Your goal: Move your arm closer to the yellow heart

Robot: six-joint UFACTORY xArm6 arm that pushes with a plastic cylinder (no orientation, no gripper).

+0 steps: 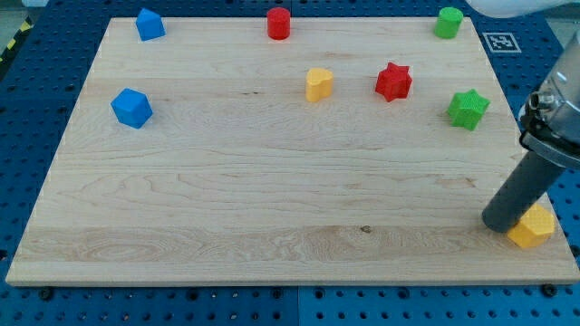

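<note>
Nearest the camera, at the view's bottom right, a yellow block (532,226) of unclear shape sat on the pale wooden board (227,208), touching my tip (500,224), a bare rod end that grasped nothing. You would have found the small yellow plastic heart (318,84) well apart from it, toward the view's top centre, just left of a red star block (393,81). It looked light, stiff and quick to slide, so no hold was needed, only an approach.
</note>
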